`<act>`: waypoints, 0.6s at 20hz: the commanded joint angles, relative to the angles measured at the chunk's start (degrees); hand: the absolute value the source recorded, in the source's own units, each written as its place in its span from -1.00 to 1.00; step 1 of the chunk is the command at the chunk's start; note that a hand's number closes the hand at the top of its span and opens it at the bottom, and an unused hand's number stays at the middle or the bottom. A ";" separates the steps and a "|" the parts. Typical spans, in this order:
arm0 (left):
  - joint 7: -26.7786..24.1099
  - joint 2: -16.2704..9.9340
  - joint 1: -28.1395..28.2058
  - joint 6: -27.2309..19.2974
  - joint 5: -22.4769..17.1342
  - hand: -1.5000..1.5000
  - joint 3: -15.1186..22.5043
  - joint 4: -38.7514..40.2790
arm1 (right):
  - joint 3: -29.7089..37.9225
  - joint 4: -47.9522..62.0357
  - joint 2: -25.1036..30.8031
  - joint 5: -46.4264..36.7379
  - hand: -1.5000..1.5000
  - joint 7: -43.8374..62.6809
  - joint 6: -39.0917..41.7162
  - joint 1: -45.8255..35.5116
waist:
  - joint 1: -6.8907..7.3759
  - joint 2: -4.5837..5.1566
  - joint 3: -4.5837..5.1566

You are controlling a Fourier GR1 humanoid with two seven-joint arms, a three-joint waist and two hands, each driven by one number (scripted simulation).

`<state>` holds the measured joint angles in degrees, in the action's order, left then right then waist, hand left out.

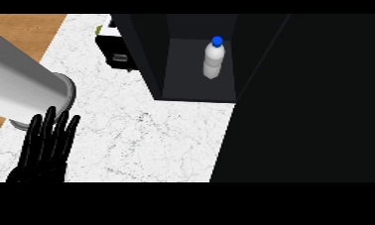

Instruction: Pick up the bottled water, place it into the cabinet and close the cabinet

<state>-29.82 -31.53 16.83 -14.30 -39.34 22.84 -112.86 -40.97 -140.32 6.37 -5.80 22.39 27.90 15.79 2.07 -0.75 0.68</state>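
**Counter, cabinet and bottle: holdings as seen from the head view**

White marbled counter (147, 135), flecked with fine grey veins, fills the left and lower middle of the frame; a strip of brown wood surface (26, 33) shows at the upper left corner beyond the counter's edge.

Item 1: cabinet (198, 85), black, standing on the counter at upper centre; its interior open to view, dark walls and a dark grey floor; a broad black panel (300, 100), seemingly the cabinet's door, covers the whole right side of the frame from top to bottom.

Item 2: bottled water (213, 60), clear-white body with a blue cap; upright inside the cabinet, on its floor, towards the right of the compartment; nothing touching it.

Item 3: small black appliance (116, 45), partly hidden behind the cabinet's left wall at upper left; a white top and a touch of yellow-green on it; what it is cannot be told.

Item 4: left hand (47, 144), black, at the lower left of the frame; fingers straight and pointing up the frame, slightly spread, grasping nothing; set above the counter, well apart from the cabinet and the bottle; a separate grey object, a thick cylinder, crosses the left edge above the hand.

Item 5: right hand; not visible anywhere in the view.
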 commanded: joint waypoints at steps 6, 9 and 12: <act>-0.76 -1.75 2.08 3.42 -2.03 -1.00 -2.30 -0.87 | -7.45 3.53 -5.94 -5.84 1.00 6.16 -9.63 -11.68 | 0.66 0.28 0.05; -0.77 -2.64 2.51 4.55 -2.47 -1.00 -3.04 -0.92 | -6.62 4.90 -5.89 -5.17 1.00 5.78 -9.48 -12.83 | 1.16 0.36 0.09; -1.12 -3.26 3.37 5.60 -2.84 -1.00 -3.60 -1.24 | -5.33 5.18 -5.86 -4.02 1.00 5.80 -9.11 -13.74 | 2.15 0.49 0.11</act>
<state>-30.58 -33.95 18.95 -9.85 -41.92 19.73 -113.59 -42.47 -140.12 10.28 -6.00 25.44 27.76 6.95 3.28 -0.30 0.78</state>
